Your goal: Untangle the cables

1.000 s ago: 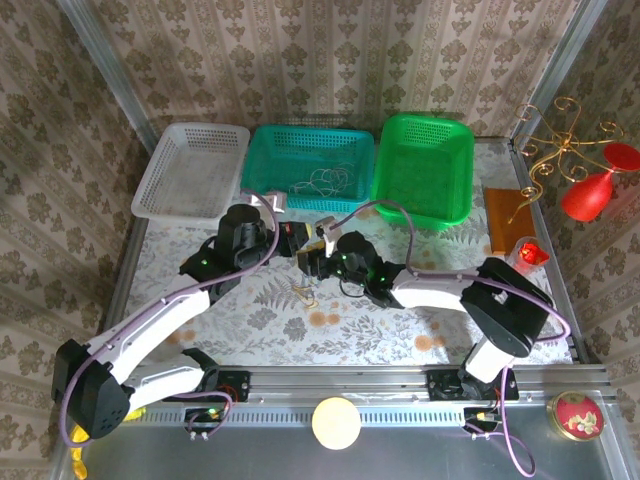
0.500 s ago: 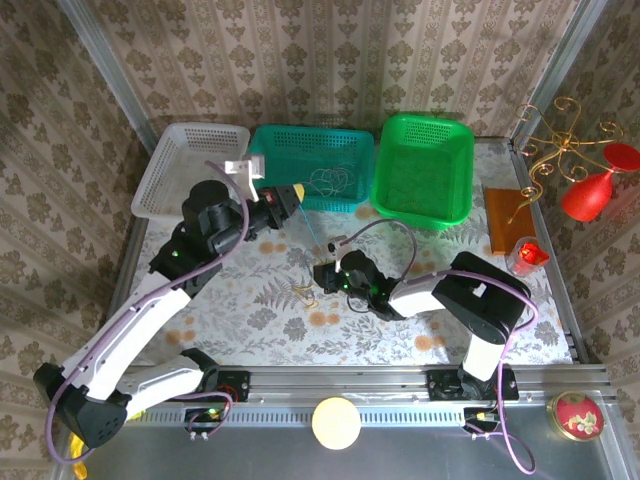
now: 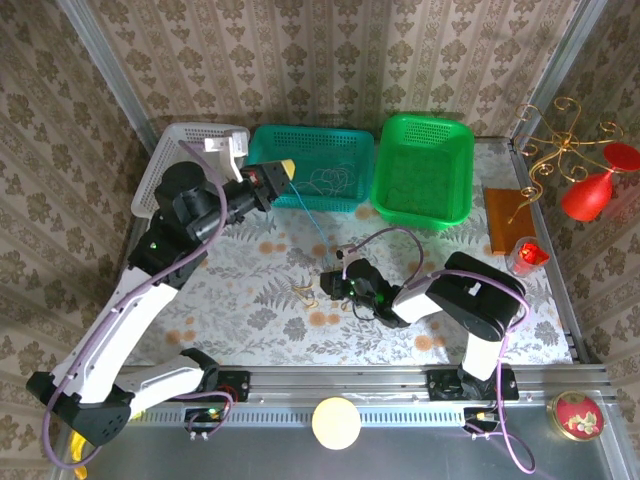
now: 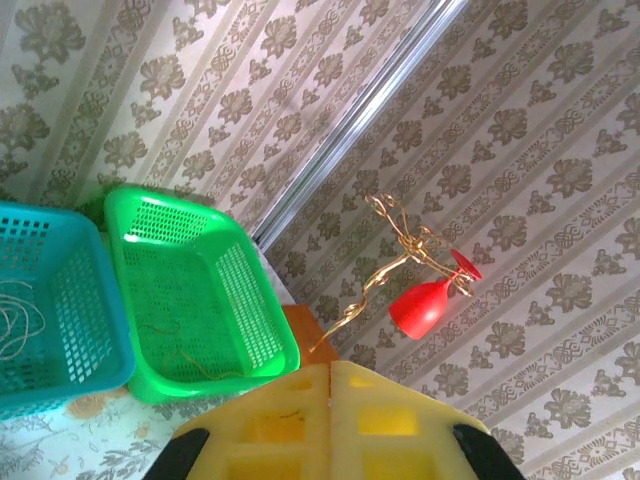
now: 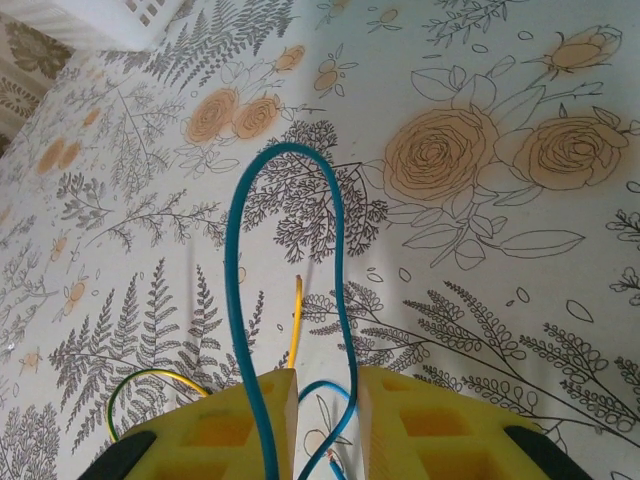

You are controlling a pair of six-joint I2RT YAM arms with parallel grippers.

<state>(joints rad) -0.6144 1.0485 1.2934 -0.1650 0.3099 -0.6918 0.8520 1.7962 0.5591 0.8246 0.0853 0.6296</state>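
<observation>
left gripper: high beside teal basket, pads pressed together, apparently pinching blue cable to draw it taut | right gripper: low over table, fingers narrowly parted, blue loop and yellow wire in gap, likely anchoring tangle; clamping unclear

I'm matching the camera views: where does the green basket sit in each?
Top external: green basket at the table's far edge, right of centre.
Left wrist: green basket in the lower left.
Shared landmark: teal basket beside it on its left.
</observation>
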